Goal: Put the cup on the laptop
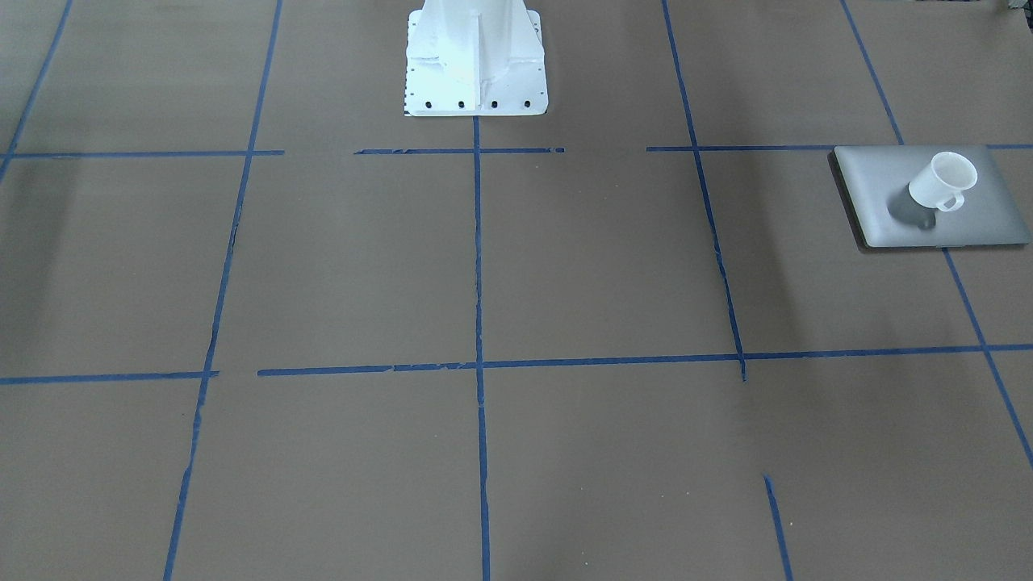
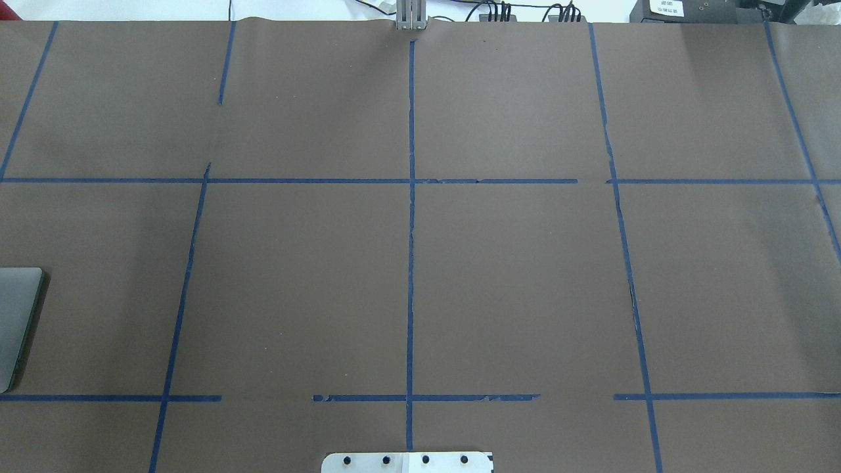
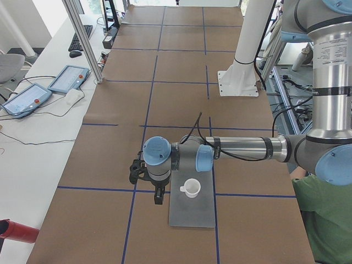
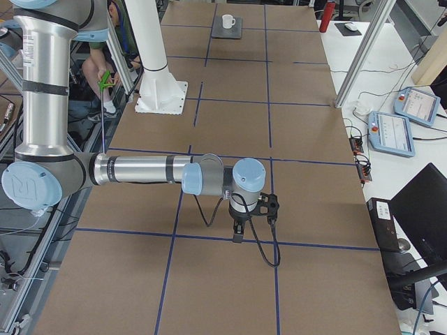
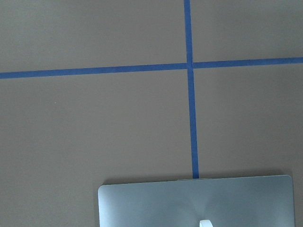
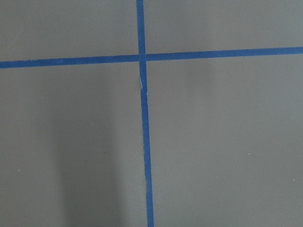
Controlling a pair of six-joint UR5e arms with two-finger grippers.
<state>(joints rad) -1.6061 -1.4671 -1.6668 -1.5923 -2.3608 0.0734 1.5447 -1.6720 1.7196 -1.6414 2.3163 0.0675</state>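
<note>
The small white cup (image 1: 943,181) stands upright on the silver-grey laptop (image 1: 968,222), its handle toward the camera. The exterior left view shows the cup (image 3: 191,188) on the laptop (image 3: 192,215), with my left gripper (image 3: 158,196) just beside the laptop's edge, apart from the cup; I cannot tell whether it is open or shut. My right gripper (image 4: 237,234) hangs over bare table far from the cup (image 4: 228,21); I cannot tell its state. The left wrist view shows the laptop's lid (image 5: 189,203) and a sliver of the cup (image 5: 204,223).
The white robot pedestal (image 1: 476,64) stands at the table's middle edge. Blue tape lines (image 2: 410,263) grid the brown table. Teach pendants (image 3: 69,80) and cables lie on a side bench. A person in green (image 3: 324,220) sits near the robot's left side.
</note>
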